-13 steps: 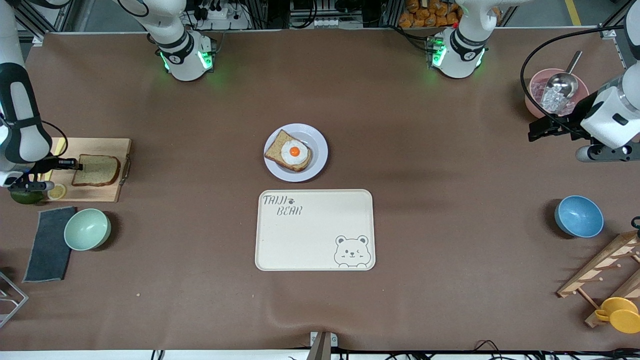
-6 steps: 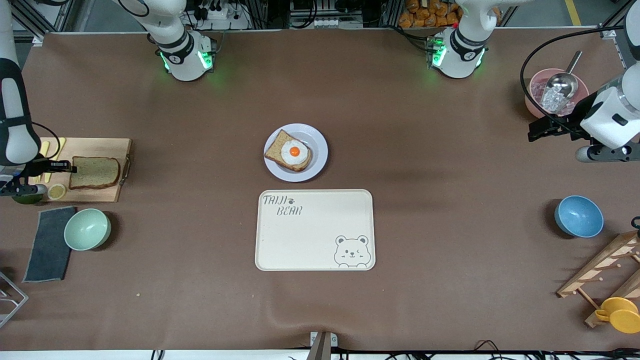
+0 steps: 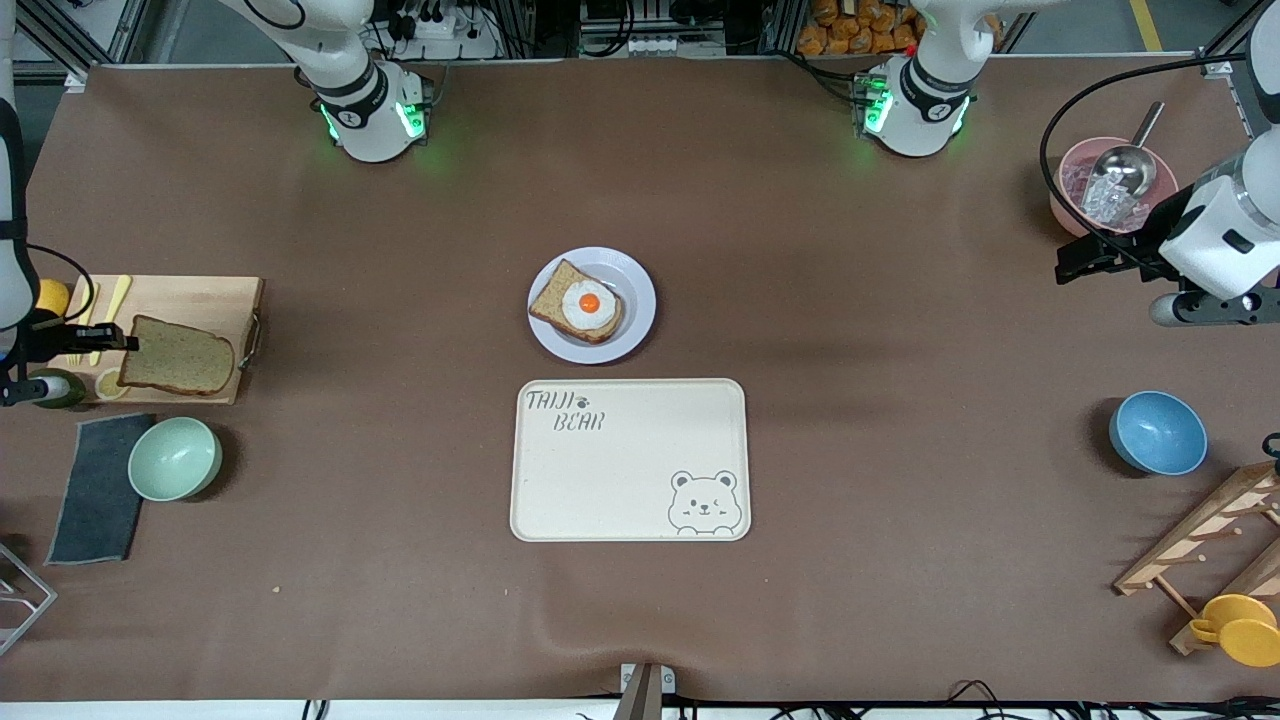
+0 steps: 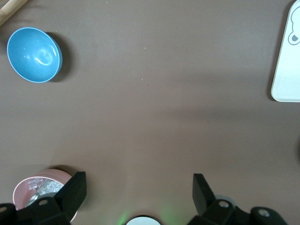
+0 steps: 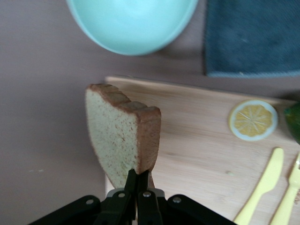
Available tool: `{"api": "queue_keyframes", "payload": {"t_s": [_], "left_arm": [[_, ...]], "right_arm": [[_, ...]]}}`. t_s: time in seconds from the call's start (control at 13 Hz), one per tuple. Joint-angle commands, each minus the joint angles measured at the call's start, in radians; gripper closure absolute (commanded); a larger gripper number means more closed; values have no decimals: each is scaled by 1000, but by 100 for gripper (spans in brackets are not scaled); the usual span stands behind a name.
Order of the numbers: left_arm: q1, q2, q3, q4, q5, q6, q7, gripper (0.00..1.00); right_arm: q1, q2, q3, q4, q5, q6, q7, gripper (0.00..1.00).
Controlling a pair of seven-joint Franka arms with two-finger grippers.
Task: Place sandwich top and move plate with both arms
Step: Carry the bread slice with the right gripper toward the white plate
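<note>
The sandwich top, a plain brown bread slice, hangs tilted just above the wooden cutting board at the right arm's end of the table. My right gripper is shut on its crust edge. The right wrist view shows the slice pinched on edge between the closed fingers of that gripper. The lavender-white plate sits mid-table and carries a bread slice with a fried egg. My left gripper waits open over bare table beside the pink bowl, with nothing between its fingers.
A cream bear tray lies just nearer the camera than the plate. A mint bowl and dark cloth sit by the board, which holds a lemon slice and yellow cutlery. Blue bowl, pink bowl and wooden rack stand at the left arm's end.
My right gripper has raised the bread slice off the board and drawn it toward the right arm's end of the table, tilting it. The left arm has not moved.
</note>
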Motion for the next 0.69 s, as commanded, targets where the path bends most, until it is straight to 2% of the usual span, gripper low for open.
{"api": "queue_keyframes", "payload": {"t_s": [0.0, 0.31, 0.62], "left_arm": [[3, 7, -3, 13, -8, -4, -12, 0], [3, 7, -3, 13, -8, 2, -12, 0], [5, 7, -3, 13, -11, 2, -12, 0]], "right_arm": [[54, -28, -2, 28, 19, -73, -6, 100], [220, -91, -2, 31, 41, -153, 81, 100], [370, -87, -2, 26, 160, -207, 249, 100]]}}
